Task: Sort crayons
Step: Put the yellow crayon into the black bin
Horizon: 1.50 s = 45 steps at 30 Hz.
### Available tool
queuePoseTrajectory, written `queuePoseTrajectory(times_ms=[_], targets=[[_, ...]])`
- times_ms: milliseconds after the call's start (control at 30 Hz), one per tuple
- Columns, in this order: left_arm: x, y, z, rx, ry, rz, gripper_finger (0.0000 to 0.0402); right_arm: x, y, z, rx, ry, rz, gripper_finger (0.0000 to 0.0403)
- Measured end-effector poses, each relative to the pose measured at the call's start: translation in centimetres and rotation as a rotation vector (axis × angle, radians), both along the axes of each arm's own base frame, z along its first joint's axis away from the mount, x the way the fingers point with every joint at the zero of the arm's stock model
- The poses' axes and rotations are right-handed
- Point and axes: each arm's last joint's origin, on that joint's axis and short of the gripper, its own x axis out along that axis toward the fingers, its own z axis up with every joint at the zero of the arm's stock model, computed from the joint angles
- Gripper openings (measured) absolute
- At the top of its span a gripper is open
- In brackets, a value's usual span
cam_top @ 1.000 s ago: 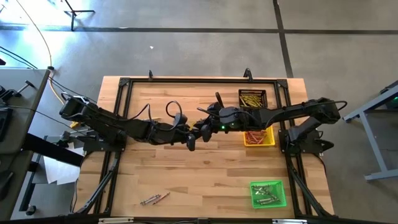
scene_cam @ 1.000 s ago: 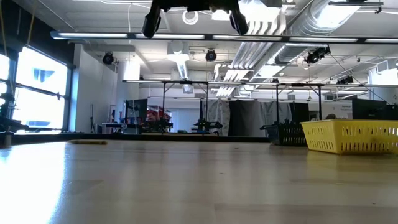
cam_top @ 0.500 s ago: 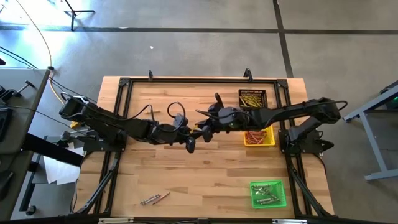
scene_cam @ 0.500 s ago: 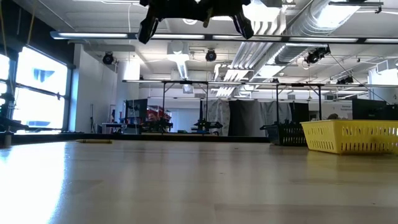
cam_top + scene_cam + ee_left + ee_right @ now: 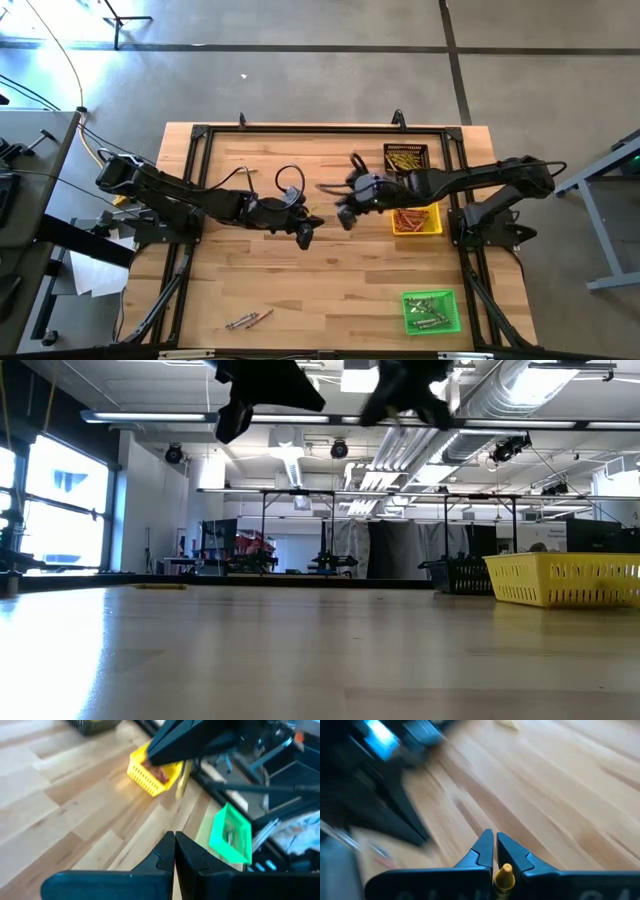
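Observation:
My right gripper (image 5: 345, 214) hangs above the table's middle, shut on a yellow crayon (image 5: 182, 779). My left gripper (image 5: 305, 233) hangs just to its left, shut and empty, its fingertips (image 5: 175, 842) touching. On the table's right side stand a black tray (image 5: 405, 158) with yellow crayons, a yellow tray (image 5: 415, 221) with red ones and a green tray (image 5: 431, 311) with greyish ones. Two or three greyish crayons (image 5: 248, 320) lie loose near the front edge. One yellow crayon (image 5: 246, 170) lies loose at the far left. My right gripper pinches the yellow crayon between its two fingers. One end (image 5: 505, 875) shows in the gap between them. The rest (image 5: 183, 770) hangs below the fingers, which slant down from the table's right. The crayon is clear of the table.
A black frame (image 5: 300, 130) runs around the table's edges. Bare wood lies between the grippers and the front edge. In the low view the yellow tray (image 5: 565, 580) stands at the right and both grippers (image 5: 235, 420) (image 5: 400, 405) hang high above the tabletop.
My right gripper has drawn away from my left gripper toward the table's right edge and has tipped farther down. Before, the two grippers' tips met over the table's middle. My left gripper has stayed about where it was.

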Motion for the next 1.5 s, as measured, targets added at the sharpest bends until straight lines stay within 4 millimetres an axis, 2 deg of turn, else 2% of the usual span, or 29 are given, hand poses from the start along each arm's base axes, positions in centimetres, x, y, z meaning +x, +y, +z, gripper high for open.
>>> queuePoseTrajectory(times_ms=[233, 333, 400, 600, 767, 933, 1067, 1233, 1367, 1500], targets=[[-0.2, -0.2, -0.4, -0.025, 0.054, -0.062, 0.0001, -6.0, 1.2, -1.0, 0.024, 0.469, -0.01, 0.0001], [-0.2, 0.0, -0.4, -0.024, 0.054, -0.056, 0.0001, -7.7, 1.4, -1.0, -0.021, 0.587, -0.018, 0.0001], [-0.1, 0.3, -0.4, -0.023, 0.058, -0.046, 0.0001, -8.2, 0.7, -0.9, -0.074, 0.62, -0.043, 0.0001], [0.0, 1.1, -0.5, -0.023, 0.063, -0.021, 0.0001, -8.5, -3.7, -0.9, -0.092, 0.706, -0.063, 0.0], [0.0, 1.2, -0.5, -0.042, 0.065, -0.045, 0.0001, -9.4, -9.9, -1.1, -0.085, 0.764, -0.09, 0.0], [-0.1, 0.9, -0.5, -0.066, 0.074, -0.095, 0.0001, -10.8, -16.6, -2.0, 0.027, 0.709, -0.124, 0.0], [-0.2, 0.8, -0.7, -0.039, 0.098, -0.107, 0.0001, -10.9, -20.4, -3.5, 0.031, 0.683, -0.185, 0.0], [-0.5, 1.8, -1.0, 0.076, 0.162, -0.142, 0.0001, -10.5, -23.0, -5.7, -0.006, 0.737, -0.153, 0.0003], [-0.9, 4.2, -0.4, 0.13, 0.176, -0.102, 0.0001, -10.3, -23.7, -7.3, 0.009, 0.796, -0.085, 0.001], [-1.7, 6.4, 0.5, 0.185, 0.184, -0.066, 0.0001, -10.1, -24.0, -7.9, 0.007, 0.817, -0.051, 0.0012]])
